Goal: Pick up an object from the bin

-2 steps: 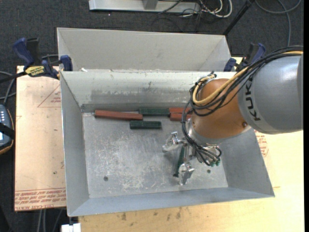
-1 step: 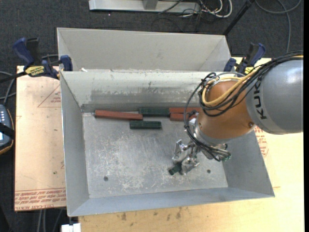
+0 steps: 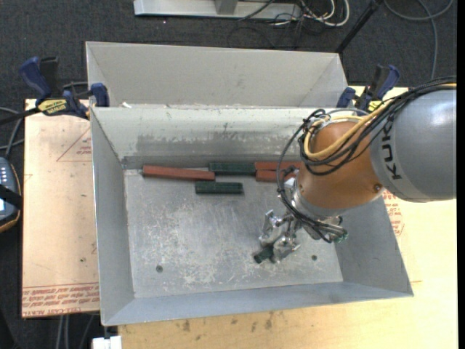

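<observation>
Dark green small piece (image 3: 263,257) lies just beside the pincer (image 3: 282,240).

One cam overhead, tilted a bit from near side, mid dist, whole bin (image 3: 182,231) framed, arm (image 3: 425,147) in from right.

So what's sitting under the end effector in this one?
A small dark green piece lies on the bin floor at the tip of the end effector, in the view's lower right. Whether it is gripped is unclear; the floor directly beneath the wrist is covered.
</observation>
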Robot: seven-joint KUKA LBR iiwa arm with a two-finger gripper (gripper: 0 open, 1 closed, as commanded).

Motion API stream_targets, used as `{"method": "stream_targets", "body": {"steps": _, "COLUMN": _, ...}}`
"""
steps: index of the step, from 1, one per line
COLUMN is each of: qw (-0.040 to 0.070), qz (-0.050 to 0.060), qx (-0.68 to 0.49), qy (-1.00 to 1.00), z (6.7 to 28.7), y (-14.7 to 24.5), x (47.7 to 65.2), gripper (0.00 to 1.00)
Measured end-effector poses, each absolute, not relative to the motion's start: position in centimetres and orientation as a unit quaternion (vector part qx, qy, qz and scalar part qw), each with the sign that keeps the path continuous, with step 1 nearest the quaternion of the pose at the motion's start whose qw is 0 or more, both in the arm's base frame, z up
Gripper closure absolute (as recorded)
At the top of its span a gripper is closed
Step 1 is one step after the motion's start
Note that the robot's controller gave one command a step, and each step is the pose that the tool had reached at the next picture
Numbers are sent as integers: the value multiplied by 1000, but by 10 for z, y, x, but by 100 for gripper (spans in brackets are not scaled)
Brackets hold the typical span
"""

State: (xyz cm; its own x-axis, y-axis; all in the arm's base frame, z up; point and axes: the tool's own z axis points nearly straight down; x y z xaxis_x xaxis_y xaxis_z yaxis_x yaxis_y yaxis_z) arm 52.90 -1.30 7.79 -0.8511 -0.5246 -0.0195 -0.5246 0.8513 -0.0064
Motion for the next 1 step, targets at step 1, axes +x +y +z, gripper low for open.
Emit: {"method": "stream_targets", "body": {"steps": 1, "qw": 6, "qz": -2, "qx": -302, "qy": 953, "z": 261, "y": -20, "x": 535, "gripper": 100}}
